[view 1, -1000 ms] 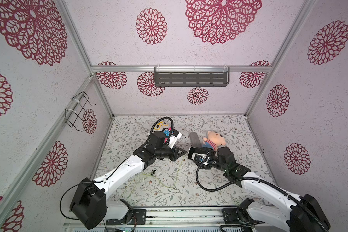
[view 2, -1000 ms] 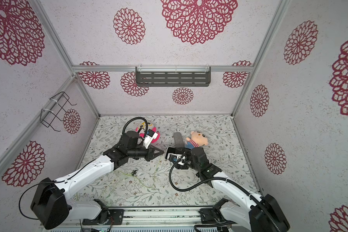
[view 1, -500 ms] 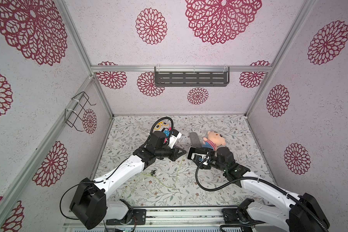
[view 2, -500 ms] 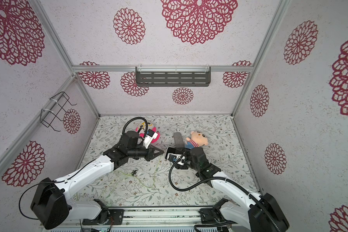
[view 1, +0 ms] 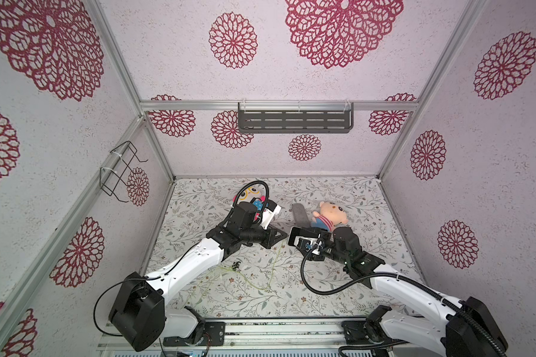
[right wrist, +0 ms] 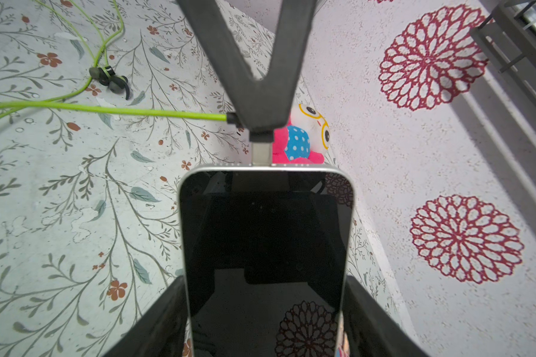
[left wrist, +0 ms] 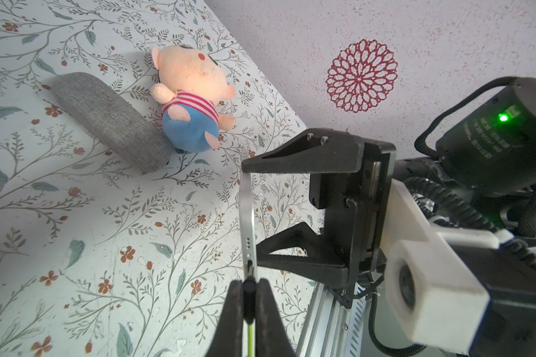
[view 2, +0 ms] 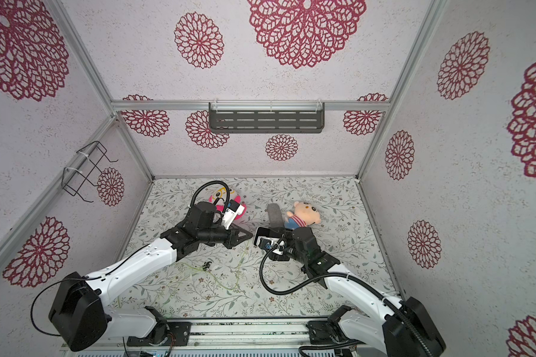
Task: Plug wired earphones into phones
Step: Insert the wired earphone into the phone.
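The phone (right wrist: 263, 247), a black glossy slab with a silver rim, is held off the floor with my right gripper (right wrist: 265, 309) shut on its long sides; both top views show it (view 1: 294, 236) (view 2: 258, 236). My left gripper (left wrist: 249, 282) is shut on the dark plug (left wrist: 249, 289) of the wired earphones. The plug's silver tip (right wrist: 261, 151) meets the phone's end edge (left wrist: 248, 216) at the port. From the plug, the yellow-green cable (right wrist: 106, 108) trails down to the floor (view 1: 248, 278). The earbuds (view 1: 236, 265) (right wrist: 110, 78) lie loose on the floor.
A grey fuzzy pad (view 1: 299, 214) and a pink plush doll (view 1: 330, 214) lie just behind the right gripper. A pink owl plush (view 1: 251, 196) sits behind the left arm. A dark shelf (view 1: 294, 122) hangs on the back wall, a wire rack (view 1: 119, 173) on the left wall.
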